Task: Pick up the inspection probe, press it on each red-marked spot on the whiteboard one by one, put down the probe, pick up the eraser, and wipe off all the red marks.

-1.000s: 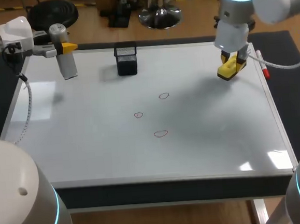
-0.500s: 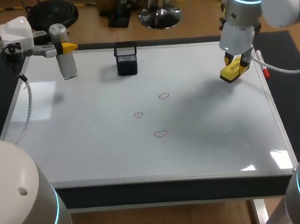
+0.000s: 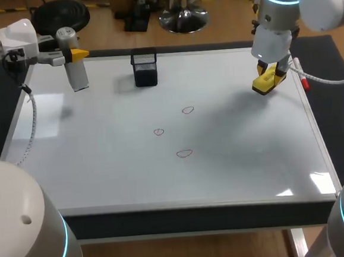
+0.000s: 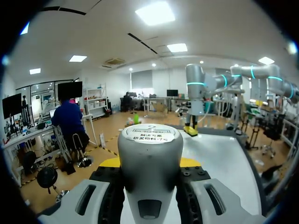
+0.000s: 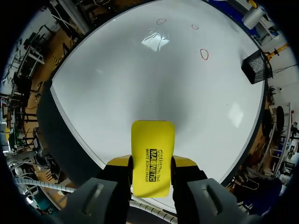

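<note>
Three red marks (image 3: 158, 132) sit unwiped at the middle of the whiteboard (image 3: 104, 169) in the head view. At the upper left, the left jaws clamp the grey inspection probe (image 3: 76, 73) from both sides, over the board's far corner and well apart from the marks. Its long axis runs nearly top to bottom, cap up and working end toward the board. At the upper right the right jaws grip the yellow eraser (image 3: 267, 79), apparently clear of the surface and slanting from lower left to upper right. A black mesh pen holder (image 3: 145, 68) stands at the upper middle. In the left wrist view the probe stands between the fingers, its labelled cap toward the camera. In the right wrist view the eraser lies lengthwise along the fingers, pinched on its two long sides. It points out over the board, with the marks far ahead of it. With both tools in hand, I judge the probing still to come, though nothing shows whether the spots count as pressed. Next, the probe would need carrying to the marks and pressing on them.
</note>
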Robot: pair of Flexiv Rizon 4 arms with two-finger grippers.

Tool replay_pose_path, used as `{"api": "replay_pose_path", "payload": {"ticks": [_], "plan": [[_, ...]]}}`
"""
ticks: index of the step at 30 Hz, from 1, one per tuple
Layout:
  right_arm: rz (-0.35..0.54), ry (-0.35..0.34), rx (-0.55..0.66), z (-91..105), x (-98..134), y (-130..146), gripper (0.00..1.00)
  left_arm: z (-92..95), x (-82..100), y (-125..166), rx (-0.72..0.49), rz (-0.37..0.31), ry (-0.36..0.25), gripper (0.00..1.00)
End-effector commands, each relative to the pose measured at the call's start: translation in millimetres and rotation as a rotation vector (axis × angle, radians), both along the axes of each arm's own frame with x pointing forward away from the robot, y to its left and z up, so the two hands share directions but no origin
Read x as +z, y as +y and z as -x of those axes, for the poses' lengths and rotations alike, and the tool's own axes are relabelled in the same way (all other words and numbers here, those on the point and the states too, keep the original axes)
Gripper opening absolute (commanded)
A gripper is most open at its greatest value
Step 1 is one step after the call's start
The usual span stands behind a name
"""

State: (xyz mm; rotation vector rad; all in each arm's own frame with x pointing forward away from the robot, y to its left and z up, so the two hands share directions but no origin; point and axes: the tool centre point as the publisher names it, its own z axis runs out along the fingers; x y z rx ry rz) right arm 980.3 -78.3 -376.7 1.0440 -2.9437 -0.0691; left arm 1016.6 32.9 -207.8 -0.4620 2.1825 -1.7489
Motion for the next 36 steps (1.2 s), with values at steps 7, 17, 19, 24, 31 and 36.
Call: {"api": "replay_pose_path", "payload": {"ticks": [7, 17, 19, 24, 31, 36], "plan": [[0.003, 0.000, 0.002, -0.1, 1, -1, 0.00, 11.0, 5.2, -5, -0.010, -0.002, -0.023, 0.00], [0.003, 0.000, 0.002, -0.1, 1, -1, 0.00, 60.3, 17.6, -37, -0.081, 0.002, -0.077, 0.00], [0.003, 0.000, 0.002, -0.1, 1, -1, 0.00, 69.1, 18.2, -47, -0.101, 0.011, -0.084, 0.00], [0.003, 0.000, 0.002, -0.1, 1, -1, 0.00, 88.9, 18.7, -78, -0.156, 0.025, -0.101, 0.00], [0.003, 0.000, 0.002, -0.1, 1, -1, 0.00, 113.4, 18.7, -123, -0.274, 0.052, -0.102, 0.00], [0.003, 0.000, 0.002, -0.1, 1, -1, 0.00, 124.6, 13.6, -146, -0.343, 0.054, -0.100, 0.00]]}}
